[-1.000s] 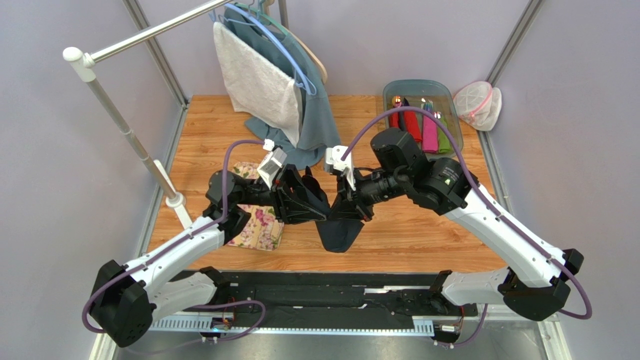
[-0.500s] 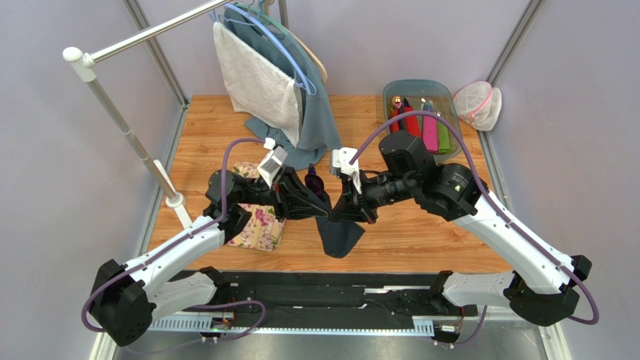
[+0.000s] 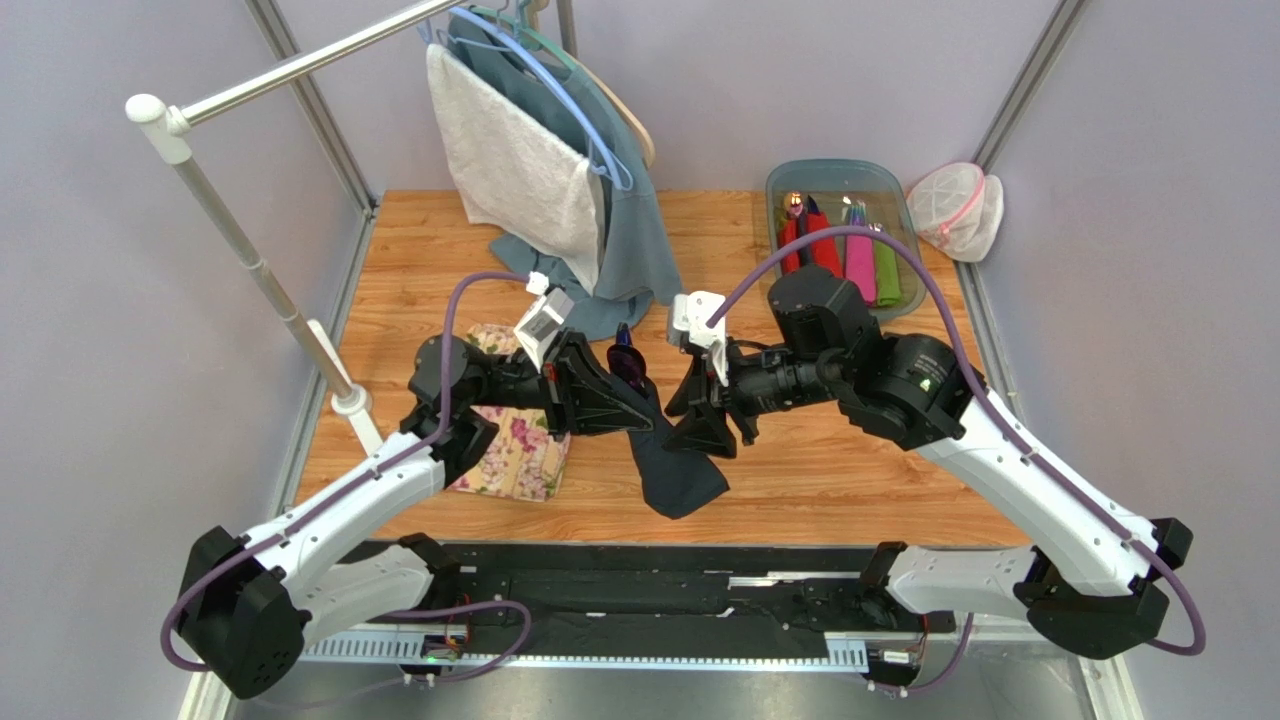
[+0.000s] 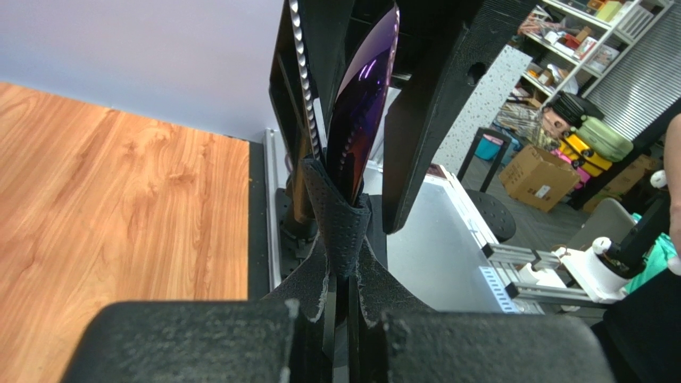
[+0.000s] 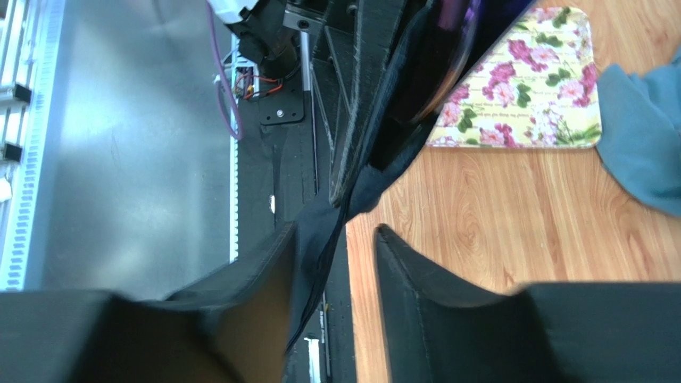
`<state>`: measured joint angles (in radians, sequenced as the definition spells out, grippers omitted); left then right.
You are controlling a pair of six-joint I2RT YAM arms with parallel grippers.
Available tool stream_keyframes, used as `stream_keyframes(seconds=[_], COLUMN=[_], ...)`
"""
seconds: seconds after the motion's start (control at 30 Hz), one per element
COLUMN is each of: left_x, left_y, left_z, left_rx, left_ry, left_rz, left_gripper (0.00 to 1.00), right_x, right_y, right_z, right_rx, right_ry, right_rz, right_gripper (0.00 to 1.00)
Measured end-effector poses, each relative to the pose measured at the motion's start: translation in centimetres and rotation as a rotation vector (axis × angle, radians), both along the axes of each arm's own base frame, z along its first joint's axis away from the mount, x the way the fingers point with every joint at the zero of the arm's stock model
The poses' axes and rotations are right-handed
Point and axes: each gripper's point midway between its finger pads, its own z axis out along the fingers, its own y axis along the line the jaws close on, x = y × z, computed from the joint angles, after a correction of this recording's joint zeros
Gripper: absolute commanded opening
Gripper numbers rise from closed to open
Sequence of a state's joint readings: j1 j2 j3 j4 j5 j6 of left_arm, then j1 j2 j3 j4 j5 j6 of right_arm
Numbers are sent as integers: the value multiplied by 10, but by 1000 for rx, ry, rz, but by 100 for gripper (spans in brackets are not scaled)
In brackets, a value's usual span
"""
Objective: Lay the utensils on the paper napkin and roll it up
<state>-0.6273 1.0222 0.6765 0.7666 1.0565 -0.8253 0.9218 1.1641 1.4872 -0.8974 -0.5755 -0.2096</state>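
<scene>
The dark paper napkin hangs in a loose fold above the table, wrapped round the utensils. My left gripper is shut on its upper part. A purple-tinted spoon sticks up out of the wrap past the jaws, and its bowl shows from above. A dark serrated piece stands beside it; the fork is hidden. My right gripper sits just right of the bundle, open. In the right wrist view the napkin lies between the parted fingers, along the left one.
A floral mat lies under the left arm. Towels hang from a rack at the back, and its pole foot stands at the left. A bin with red, pink and green rolls and a mesh bag sit at the back right.
My left gripper has shut on the wrapped napkin. My right gripper has opened, let go of it and drawn back a little to the right.
</scene>
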Motion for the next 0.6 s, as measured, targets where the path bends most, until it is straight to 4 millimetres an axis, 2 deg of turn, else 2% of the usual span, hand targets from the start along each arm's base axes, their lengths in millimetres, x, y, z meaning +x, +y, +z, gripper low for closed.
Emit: stream_keyframes(seconds=[0.1, 0.17, 0.23, 0.33, 0.37, 0.53, 0.6], left_x=[5, 11, 20, 32, 36, 38, 38], left_y=[3, 7, 11, 18, 20, 23, 23], left_z=[2, 6, 11, 18, 21, 31, 33], left_rx=[5, 4, -2, -10, -14, -26, -29], left_ry=[8, 9, 6, -4, -9, -23, -26], left_rz=[20, 43, 76, 120, 134, 145, 143], left_gripper=[0, 0, 0, 0, 0, 0, 0], right_x=[3, 4, 5, 7, 7, 9, 10], right_y=[-5, -10, -16, -26, -28, -33, -34], right_z=[4, 6, 7, 6, 6, -2, -5], right_rx=[6, 12, 14, 18, 19, 7, -2], right_ry=[-11, -15, -17, -8, -2, 20, 29], right_rz=[-39, -70, -99, -143, -156, -182, -189], right_gripper=[71, 75, 75, 71, 66, 56, 44])
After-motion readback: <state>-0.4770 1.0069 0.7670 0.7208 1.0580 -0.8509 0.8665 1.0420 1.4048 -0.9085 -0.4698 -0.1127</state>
